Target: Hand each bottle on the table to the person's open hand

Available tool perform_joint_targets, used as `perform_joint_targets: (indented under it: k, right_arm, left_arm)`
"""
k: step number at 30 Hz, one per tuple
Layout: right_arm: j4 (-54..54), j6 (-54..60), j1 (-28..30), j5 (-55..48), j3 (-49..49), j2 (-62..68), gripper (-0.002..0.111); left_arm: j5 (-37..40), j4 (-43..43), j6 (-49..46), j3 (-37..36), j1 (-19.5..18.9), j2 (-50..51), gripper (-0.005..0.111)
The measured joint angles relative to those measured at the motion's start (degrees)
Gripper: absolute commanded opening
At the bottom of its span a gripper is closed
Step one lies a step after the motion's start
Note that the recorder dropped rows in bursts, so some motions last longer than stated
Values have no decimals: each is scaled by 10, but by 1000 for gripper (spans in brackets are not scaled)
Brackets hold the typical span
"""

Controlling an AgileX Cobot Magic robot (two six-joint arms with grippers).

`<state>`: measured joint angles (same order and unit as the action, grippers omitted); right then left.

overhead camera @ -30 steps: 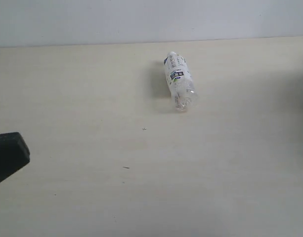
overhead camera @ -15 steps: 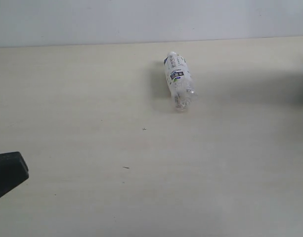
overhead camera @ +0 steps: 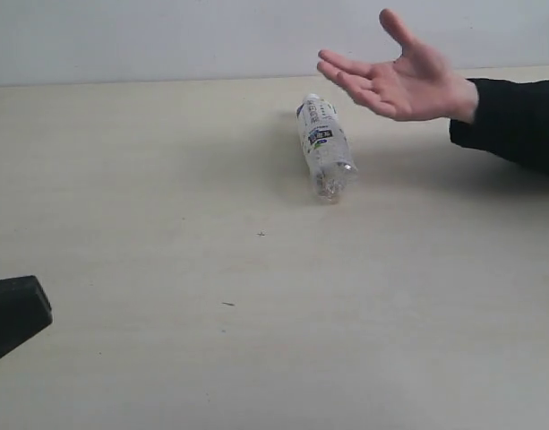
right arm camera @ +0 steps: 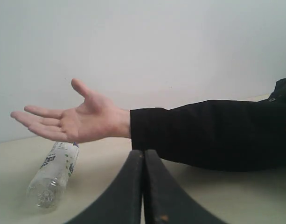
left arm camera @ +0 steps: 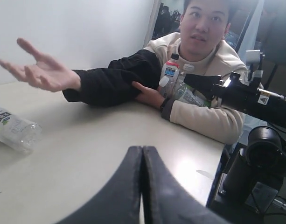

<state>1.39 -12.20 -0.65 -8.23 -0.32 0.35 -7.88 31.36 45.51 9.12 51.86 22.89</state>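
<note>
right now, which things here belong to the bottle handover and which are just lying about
In the job:
white-labelled bottle, lying on its side on the table
person's open hand, palm up, held above the table near that bottle

Just lying about:
tiny dark specks on the tabletop
bottles tucked in the person's other arm, already off the table

You get no legible wording here: the bottle lying on the desk wears a white label with a dark patch of print, too small to read. The red label on a second bottle and a white sticker on black equipment are equally blurred.
</note>
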Motion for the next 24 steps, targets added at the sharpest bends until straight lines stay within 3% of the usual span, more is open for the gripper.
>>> perform_joint_targets:
  k: [5, 18, 24]
  right_arm:
    - [0, 0, 0, 0, 0, 0, 0]
    - [0, 0, 0, 0, 0, 0, 0]
    - [0, 0, 0, 0, 0, 0, 0]
  left_arm:
    - [3, 0, 11, 0, -34, -41, 0]
    - [23, 0, 55, -65, -299, -165, 0]
    - [35, 0, 55, -89, -376, -215, 0]
